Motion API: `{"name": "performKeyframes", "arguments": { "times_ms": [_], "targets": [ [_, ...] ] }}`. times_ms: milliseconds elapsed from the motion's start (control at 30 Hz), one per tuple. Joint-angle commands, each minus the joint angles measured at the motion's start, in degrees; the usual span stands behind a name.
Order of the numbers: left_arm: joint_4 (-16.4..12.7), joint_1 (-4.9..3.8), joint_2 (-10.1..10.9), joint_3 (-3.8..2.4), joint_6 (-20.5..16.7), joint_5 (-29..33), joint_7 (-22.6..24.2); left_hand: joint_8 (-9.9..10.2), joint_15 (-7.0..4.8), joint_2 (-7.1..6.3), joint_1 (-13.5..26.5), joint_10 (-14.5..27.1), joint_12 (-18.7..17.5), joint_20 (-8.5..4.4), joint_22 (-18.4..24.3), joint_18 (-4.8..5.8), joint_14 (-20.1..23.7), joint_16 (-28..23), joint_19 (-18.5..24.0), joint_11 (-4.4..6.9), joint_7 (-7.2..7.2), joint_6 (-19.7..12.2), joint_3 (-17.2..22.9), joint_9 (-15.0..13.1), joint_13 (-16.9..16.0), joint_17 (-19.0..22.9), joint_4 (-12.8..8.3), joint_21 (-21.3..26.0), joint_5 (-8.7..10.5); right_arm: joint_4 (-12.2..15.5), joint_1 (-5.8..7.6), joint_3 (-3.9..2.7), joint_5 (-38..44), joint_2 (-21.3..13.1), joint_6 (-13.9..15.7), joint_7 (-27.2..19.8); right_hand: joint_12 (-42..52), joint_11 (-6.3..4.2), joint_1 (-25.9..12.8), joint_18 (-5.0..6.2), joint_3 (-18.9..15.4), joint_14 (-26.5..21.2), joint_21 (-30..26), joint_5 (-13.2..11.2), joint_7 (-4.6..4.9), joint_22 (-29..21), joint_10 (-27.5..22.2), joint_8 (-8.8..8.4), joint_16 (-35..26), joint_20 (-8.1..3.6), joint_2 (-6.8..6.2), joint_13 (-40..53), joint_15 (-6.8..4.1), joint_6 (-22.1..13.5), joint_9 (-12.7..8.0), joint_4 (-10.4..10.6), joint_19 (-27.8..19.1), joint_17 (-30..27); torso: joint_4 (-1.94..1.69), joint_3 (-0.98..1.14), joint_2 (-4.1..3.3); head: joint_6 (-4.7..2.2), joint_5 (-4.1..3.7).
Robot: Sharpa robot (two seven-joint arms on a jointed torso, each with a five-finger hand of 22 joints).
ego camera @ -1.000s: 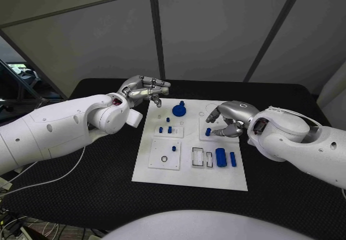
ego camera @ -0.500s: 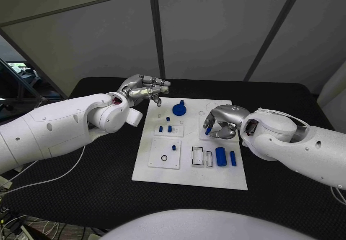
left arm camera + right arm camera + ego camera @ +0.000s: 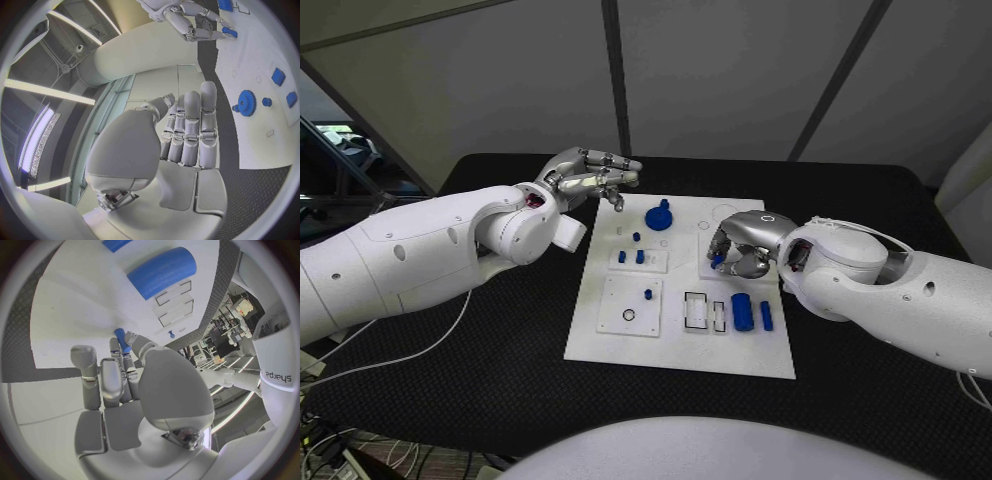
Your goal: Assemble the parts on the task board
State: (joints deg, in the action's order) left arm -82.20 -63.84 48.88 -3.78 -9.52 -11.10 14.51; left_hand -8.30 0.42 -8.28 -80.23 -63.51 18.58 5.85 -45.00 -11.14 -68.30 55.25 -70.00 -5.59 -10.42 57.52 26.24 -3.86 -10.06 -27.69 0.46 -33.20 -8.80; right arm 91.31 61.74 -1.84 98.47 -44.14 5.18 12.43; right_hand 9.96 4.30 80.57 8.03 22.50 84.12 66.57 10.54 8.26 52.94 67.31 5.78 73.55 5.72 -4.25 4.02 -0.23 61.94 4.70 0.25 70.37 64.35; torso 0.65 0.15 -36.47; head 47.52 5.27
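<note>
The white task board [image 3: 678, 345] lies in the middle of the black table. My right hand [image 3: 744, 243] hangs over the board's right-hand part and pinches a small blue peg [image 3: 717, 262] between thumb and fingertip; in the right wrist view the small blue peg [image 3: 121, 340] stands at those fingertips. My left hand [image 3: 594, 180] hovers over the board's far left corner, fingers bent together, thumb against them, nothing in it. A blue gear [image 3: 658, 219] sits near it; in the left wrist view the blue gear [image 3: 245, 103] lies beyond the fingers [image 3: 190, 130].
A large blue cylinder [image 3: 741, 313] and a thinner blue pin [image 3: 766, 316] lie at the board's right side, beside rectangular slots [image 3: 695, 313]. Two small blue blocks [image 3: 630, 259], a blue peg [image 3: 649, 296] and a black ring [image 3: 629, 318] sit on the left half.
My right hand has shifted left over the small blue peg and its fingers have come in round it. My left hand has stayed where it was.
</note>
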Motion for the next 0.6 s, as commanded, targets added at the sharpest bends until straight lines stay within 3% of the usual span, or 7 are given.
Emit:
{"name": "performKeyframes", "arguments": {
  "times_ms": [33, 167, 400, 600],
  "targets": [
    [-0.02, -0.09, -0.06, -0.03, 0.34, 0.24, 0.68, 0.09, 0.29, 0.43, 0.29, 0.36, 0.09, 0.16, 0.07, 0.76, 0.18, -0.15, 0.32, 0.01, 0.08, -0.41, -0.27, 0.01, -0.07, 0.06, -0.1, 0.19, 0.26, 0.19, -0.03, 0.03, 1.99, -0.04, 2.42, 0.63, 0.11, -0.48, 0.94, -0.79, 1.34, 1.81, 0.66, -1.47, -0.46, 0.73, 1.69, 0.72, 0.61, -0.36, 1.68, 0.36, -0.64, 1.61, 0.37, -0.45, 0.7, 0.41, -0.04, 0.0, 0.01, 0.06, 0.01],
    [-0.06, -0.09, -0.02, -0.03, 0.57, 0.24, 0.65, -0.02, 0.3, 0.44, 0.2, 0.49, 0.36, 0.18, 0.07, 0.75, 0.22, -0.11, 0.35, 0.0, 0.07, -0.46, -0.32, -0.02, -0.15, 0.15, -0.19, 0.2, 0.27, 0.94, -0.08, 0.03, 2.61, -0.53, 6.41, 0.09, -0.19, -0.6, 1.98, -0.95, 3.61, 1.84, 1.34, -2.29, -0.42, 1.61, 2.7, 0.74, 0.83, -0.68, 2.94, 0.56, -0.82, 2.01, 0.36, -1.27, 1.02, 0.53, 0.02, 0.01, 0.01, 0.07, 0.03],
    [0.09, -0.08, -0.03, -0.03, 0.79, 0.24, 0.75, -0.02, 0.3, 0.44, 0.2, 0.49, 0.36, 0.18, 0.07, 0.75, 0.22, -0.11, 0.35, 0.0, 0.07, -0.46, -0.32, -0.02, -0.15, 0.15, -0.19, 0.2, 0.27, 4.66, -0.1, -0.04, 2.87, -3.01, 12.07, -0.83, -0.71, -0.63, 1.65, -1.1, 5.64, 1.84, 2.19, -1.17, -0.32, 2.63, 3.69, 0.82, 1.07, -0.76, 2.09, 0.84, -0.81, 2.62, 0.38, -2.24, 1.22, 0.62, 0.01, -0.01, 0.14, 0.01, 0.08],
    [0.38, -0.08, -0.19, -0.03, 1.14, 0.24, 0.94, -0.4, 0.29, 0.55, 0.21, 0.61, 0.84, 0.21, 0.06, 0.73, 0.31, -0.04, 0.41, 0.05, 0.15, -0.23, -0.42, -0.12, -0.28, 0.29, -0.24, 0.23, 0.27, 8.96, -0.07, -0.25, 1.1, -4.81, 17.88, -2.69, -1.49, -0.4, 1.2, -1.11, 7.08, 1.81, 2.52, 0.29, -0.06, 2.92, 3.67, 0.49, 1.23, -0.71, 1.39, 0.92, -0.68, 2.43, 0.23, -2.84, 1.02, 0.7, -0.12, 0.0, 0.09, -0.45, 0.09]
  ]
}}
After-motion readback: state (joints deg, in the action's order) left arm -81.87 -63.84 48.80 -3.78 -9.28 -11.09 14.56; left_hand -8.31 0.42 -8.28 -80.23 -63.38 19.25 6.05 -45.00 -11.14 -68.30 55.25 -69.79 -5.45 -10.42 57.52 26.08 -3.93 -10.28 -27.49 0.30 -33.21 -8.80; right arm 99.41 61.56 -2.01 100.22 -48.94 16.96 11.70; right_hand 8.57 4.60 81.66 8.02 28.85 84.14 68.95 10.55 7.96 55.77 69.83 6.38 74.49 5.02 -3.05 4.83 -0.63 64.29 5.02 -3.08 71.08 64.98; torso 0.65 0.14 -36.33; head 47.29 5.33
